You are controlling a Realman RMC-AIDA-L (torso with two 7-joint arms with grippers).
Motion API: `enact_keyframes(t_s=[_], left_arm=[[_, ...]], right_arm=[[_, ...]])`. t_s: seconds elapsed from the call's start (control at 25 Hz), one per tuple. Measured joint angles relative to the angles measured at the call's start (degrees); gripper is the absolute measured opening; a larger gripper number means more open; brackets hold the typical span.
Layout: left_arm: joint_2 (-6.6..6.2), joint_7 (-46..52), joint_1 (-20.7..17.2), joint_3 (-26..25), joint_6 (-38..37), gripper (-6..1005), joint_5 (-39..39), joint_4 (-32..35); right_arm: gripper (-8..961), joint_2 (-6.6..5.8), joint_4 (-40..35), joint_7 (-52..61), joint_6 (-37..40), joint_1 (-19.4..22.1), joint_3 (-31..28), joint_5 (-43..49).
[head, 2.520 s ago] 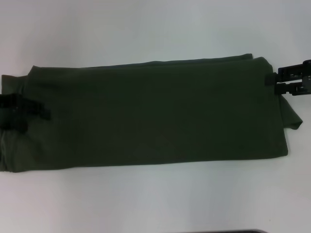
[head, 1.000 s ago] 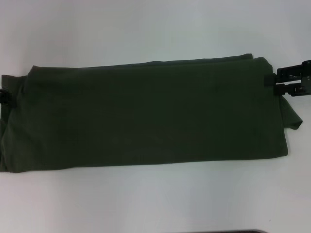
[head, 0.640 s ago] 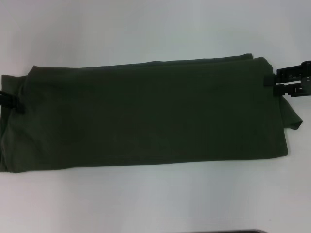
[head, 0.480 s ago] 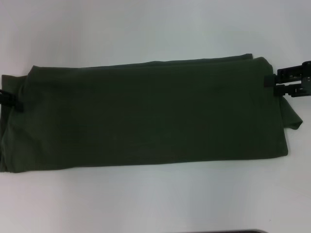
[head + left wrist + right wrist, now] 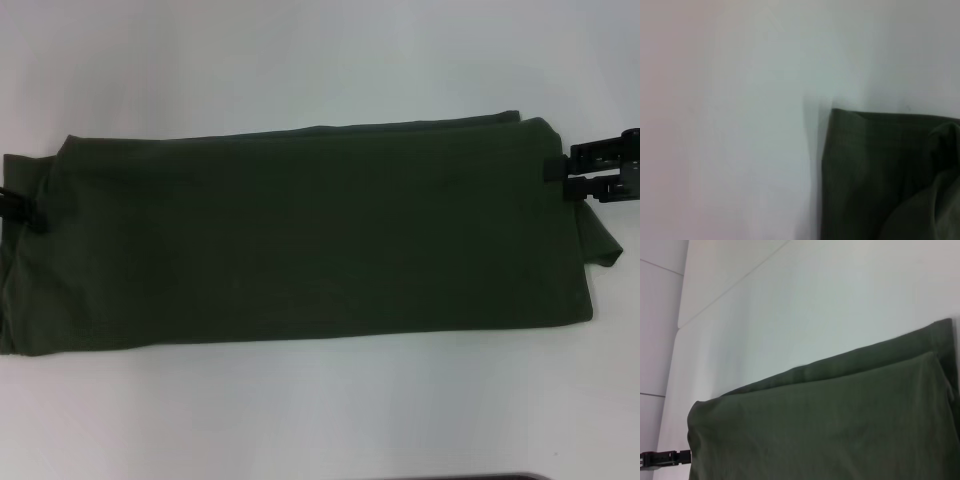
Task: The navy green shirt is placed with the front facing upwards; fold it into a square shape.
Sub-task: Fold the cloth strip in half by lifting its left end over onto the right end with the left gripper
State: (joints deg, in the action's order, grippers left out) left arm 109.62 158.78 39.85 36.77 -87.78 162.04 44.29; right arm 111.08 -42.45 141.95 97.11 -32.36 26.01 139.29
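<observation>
- The navy green shirt (image 5: pixel 310 235) lies on the white table (image 5: pixel 300 60) as a long band, folded lengthwise, with no lettering showing.
- We note the left gripper (image 5: pixel 25 210) has pulled back from over the cloth to the shirt's left edge; we cannot tell whether it is open or clamped.
- The right gripper (image 5: pixel 560 172) has stayed at the far right corner; we cannot tell whether it is pinching the hem.
- We judge the crosswise fold is being set up; the square is not yet made.

Left gripper (image 5: pixel 22 208) mostly cut by the picture's edge, jaws not readable, right gripper (image 5: pixel 570 172) partly out of frame, shirt (image 5: pixel 300 240) print hidden inside folds, left end cropped
</observation>
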Motion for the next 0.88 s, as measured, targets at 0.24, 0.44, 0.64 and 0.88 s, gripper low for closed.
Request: enact_keyframes(t_s=[0.24, 0.44, 0.64, 0.88], left_arm=[[0.06, 0.03, 0.0, 0.11, 0.26, 723, 0.09, -0.83], [0.06, 0.04, 0.18, 0.69, 0.52, 719, 0.42, -1.4], [0.09, 0.04, 0.42, 0.68, 0.6, 715, 0.89, -1.48], [0.47, 0.04, 0.47, 0.67, 0.59, 709, 0.91, -1.5]], right_arm=[[595, 0.0, 0.0, 0.01, 0.01, 0.14, 0.0, -0.01], [594, -0.06, 0.0, 0.07, 0.01, 0.3, 0.0, -0.04], [594, -0.17, 0.0, 0.09, 0.0, 0.51, 0.0, -0.07], [594, -0.24, 0.0, 0.09, 0.01, 0.55, 0.0, -0.07]])
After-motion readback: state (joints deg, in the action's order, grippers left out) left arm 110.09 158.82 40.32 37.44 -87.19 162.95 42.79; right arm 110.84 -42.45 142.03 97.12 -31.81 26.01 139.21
